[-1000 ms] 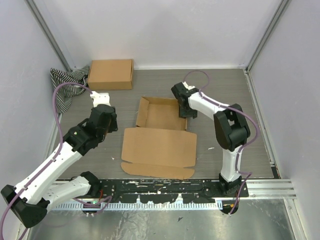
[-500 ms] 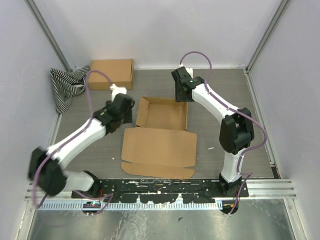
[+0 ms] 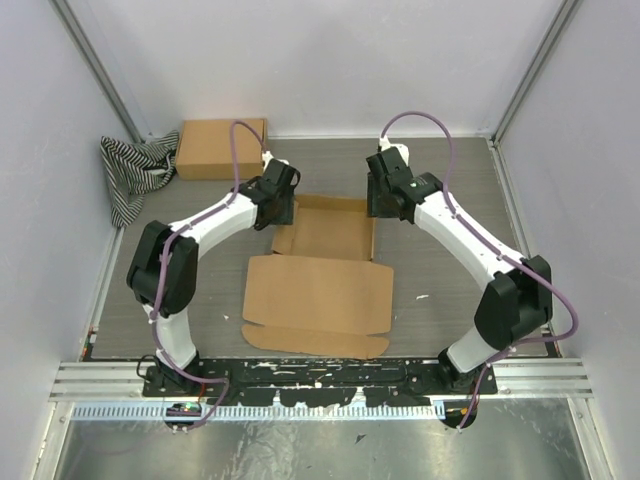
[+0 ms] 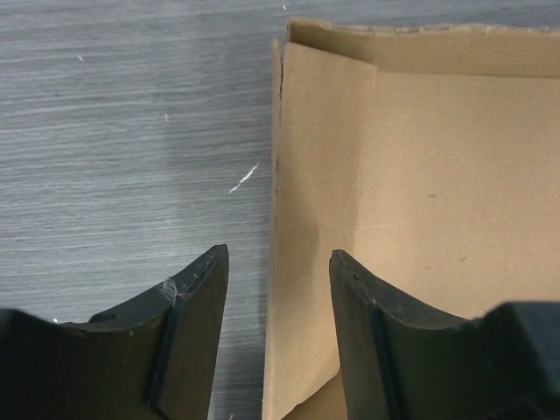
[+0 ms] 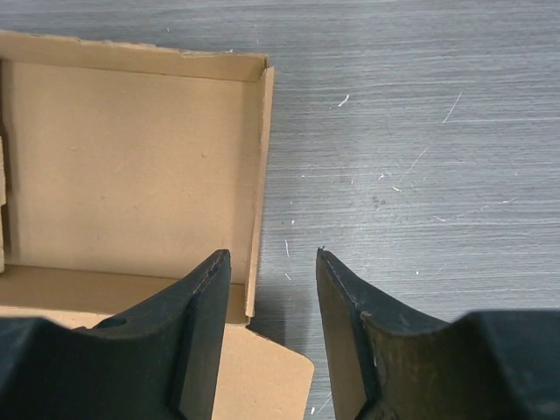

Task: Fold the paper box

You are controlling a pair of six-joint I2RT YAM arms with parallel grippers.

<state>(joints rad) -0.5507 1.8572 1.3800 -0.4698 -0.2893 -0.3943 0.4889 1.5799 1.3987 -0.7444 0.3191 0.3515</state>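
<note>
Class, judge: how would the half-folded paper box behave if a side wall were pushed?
The paper box looks thin and light, so it would probably slide on the smooth table. Its raised left wall leans, so it likely hinges at its crease.

The left arm point(image 3: 205, 225) rises from its base to an elbow on the left, and its forearm then slants forward and inward. The left gripper point(image 3: 282, 200) points downward, its fingers point(image 4: 188, 297) parted with a clear gap between them. The right arm point(image 3: 470, 245) mirrors this pose from the right side. The right gripper point(image 3: 385, 200) also faces down, its fingers point(image 5: 197, 306) spread apart and clamping nothing.
</note>
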